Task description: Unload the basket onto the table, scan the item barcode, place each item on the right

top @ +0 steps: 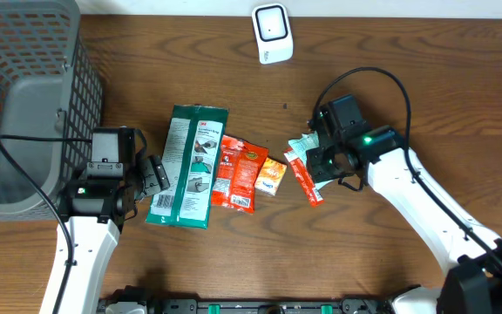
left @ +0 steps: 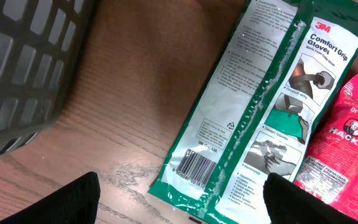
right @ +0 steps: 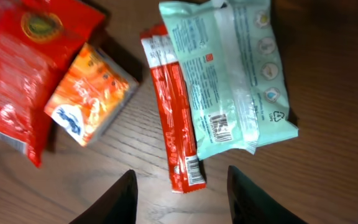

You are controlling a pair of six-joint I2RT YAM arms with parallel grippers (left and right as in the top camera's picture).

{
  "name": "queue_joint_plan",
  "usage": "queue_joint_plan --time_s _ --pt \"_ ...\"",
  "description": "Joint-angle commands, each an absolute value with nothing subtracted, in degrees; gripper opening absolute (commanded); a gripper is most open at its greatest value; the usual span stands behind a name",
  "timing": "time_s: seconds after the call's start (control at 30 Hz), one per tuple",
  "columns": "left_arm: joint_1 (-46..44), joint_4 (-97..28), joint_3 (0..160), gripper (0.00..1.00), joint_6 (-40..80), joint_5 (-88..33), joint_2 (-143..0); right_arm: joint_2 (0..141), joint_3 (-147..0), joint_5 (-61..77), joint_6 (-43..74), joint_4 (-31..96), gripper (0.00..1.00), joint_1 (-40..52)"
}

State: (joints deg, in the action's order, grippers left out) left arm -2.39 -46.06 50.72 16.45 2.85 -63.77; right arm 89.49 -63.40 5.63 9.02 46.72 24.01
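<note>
The right gripper hangs low over the wooden table with its two dark fingers parted to a moderate gap and nothing between them; it has hold of nothing. Just beyond its fingertips lies a mint-green packet, flat on the wood with its printed back and a small barcode facing up. A long red stick pack lies against the packet's left edge, and its own barcode end points toward the gripper. Further left in that wrist view are a small orange packet and a red Hacks candy bag. From overhead these goods form a row across the middle of the table, with the mint-green packet at the right end, partly covered by the right arm. A green 3M Comfort Grip Gloves pack lies at the left end. The left gripper is spread very wide and holds nothing; it sits just off the lower end of the gloves pack, where a barcode shows. A white barcode scanner stands at the far edge of the table, well apart from the row, and a grey mesh basket fills the far left corner.
</note>
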Motion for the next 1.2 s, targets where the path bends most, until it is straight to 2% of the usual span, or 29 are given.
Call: queue_joint_plan --time_s 0.0,0.07,0.23,0.53,0.77,0.9,1.0,1.1,1.17 --pt "-2.2 -46.0 51.55 0.85 16.14 2.55 -63.99 92.25 -62.81 4.56 2.63 44.99 0.43 23.92" --pt "-2.2 -46.0 51.55 0.85 16.14 2.55 -63.99 93.43 -62.81 2.74 2.42 42.85 0.45 23.94" --pt "-2.22 -46.0 51.55 0.85 16.14 2.55 -63.99 96.44 -62.81 1.37 0.56 37.87 0.33 23.94" --pt "-2.22 -46.0 51.55 0.85 16.14 2.55 -63.99 103.11 -62.81 0.49 0.58 32.14 0.3 23.94" --pt "-2.2 -46.0 51.55 0.85 16.14 2.55 -63.99 106.24 -62.87 2.63 2.13 30.2 0.19 24.1" --pt "-2.2 -46.0 51.55 0.85 16.14 2.55 -63.99 103.04 -64.82 6.74 2.11 31.35 0.29 23.99" --pt "-2.2 -46.0 51.55 0.85 16.14 2.55 -63.99 99.44 -67.53 5.93 2.09 33.91 0.46 23.94" --pt "-2.22 -46.0 51.55 0.85 16.14 2.55 -63.99 95.55 -69.58 3.11 2.13 36.34 0.5 23.14" --pt "-2.22 -46.0 51.55 0.85 16.14 2.55 -63.99 94.24 -69.6 2.52 2.11 36.42 0.48 22.09"
